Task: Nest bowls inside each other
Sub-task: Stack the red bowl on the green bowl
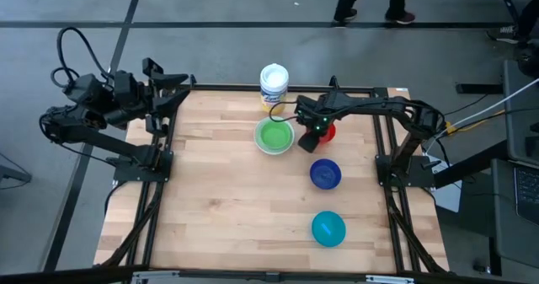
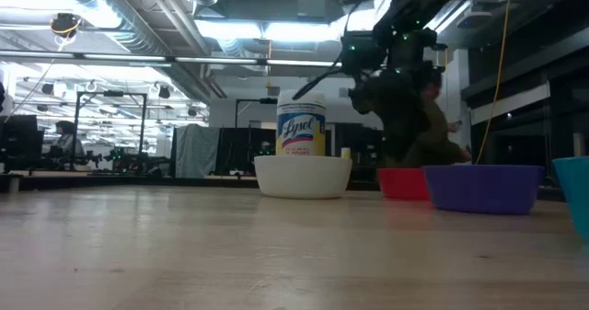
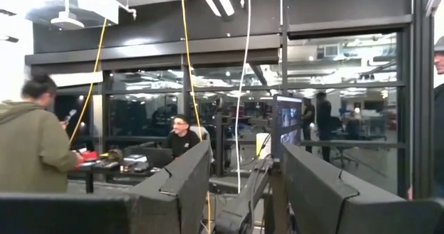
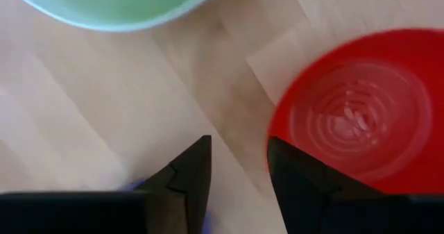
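Note:
A green bowl point(image 1: 274, 135) sits inside the white bowl point(image 1: 274, 148) near the table's far middle. Just right of them the red bowl point(image 4: 361, 112) stands on the wood. My right gripper point(image 4: 239, 171) hangs open above it and points down. One finger point(image 4: 298, 178) is over the red bowl's rim and the other is over bare wood. The dark blue bowl point(image 1: 325, 174) and the teal bowl point(image 1: 328, 228) stand nearer on the right. My left gripper point(image 3: 243, 185) is open and raised off the table's far left corner.
A white-lidded cylindrical container point(image 1: 274, 83) with a yellow label stands at the far edge, behind the white bowl. The wooden table point(image 1: 210, 200) has bare room on its left half and near side. Metal frame rails run along both sides. People move in the room beyond.

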